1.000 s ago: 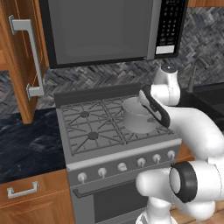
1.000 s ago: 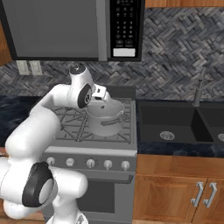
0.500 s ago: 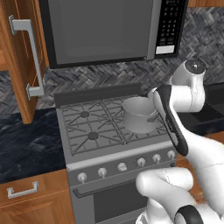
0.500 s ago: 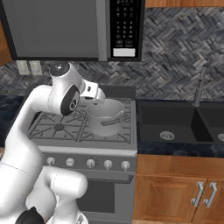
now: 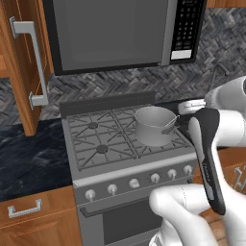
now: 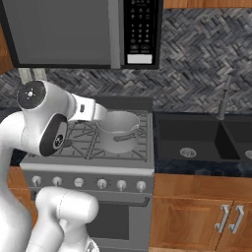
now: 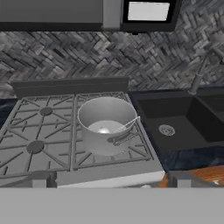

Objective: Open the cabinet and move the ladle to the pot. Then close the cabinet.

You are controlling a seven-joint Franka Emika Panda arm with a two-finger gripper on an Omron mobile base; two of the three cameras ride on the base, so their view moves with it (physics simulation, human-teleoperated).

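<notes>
The tool [image 7: 109, 183] is showing in the hand view as two grey finger tips [image 7: 40, 178] standing wide apart at the bottom edge, released and gripping nothing, touching nothing. It is looking down from in front of the stove [image 7: 43, 144].

The pot [image 7: 108, 124] is sitting upright on the stove's front right burner, close to the stove's right edge. The ladle [image 7: 123, 127] is lying inside the pot, its bowl down near the bottom and its thin handle leaning out over the rim on the side toward the sink [image 7: 175, 122]. In the left base view the pot [image 5: 153, 125] is standing on the right half of the stove [image 5: 96, 144], with the ladle [image 5: 170, 129] handle poking over its right rim. In the right base view the pot [image 6: 118, 130] is sitting just beside the arm's white wrist.

The cabinet [image 5: 21, 62] door is standing open at the left edge of the left base view, its long silver handle [image 5: 33, 62] facing the room. A microwave [image 5: 120, 33] is hanging above the stove, against a grey herringbone wall [image 6: 197, 64]. The black sink [image 6: 202, 140] with its faucet [image 6: 224, 98] is lying in the dark table [image 6: 197, 167] right of the stove, and wooden base cabinets [image 6: 197, 216] are running below.
</notes>
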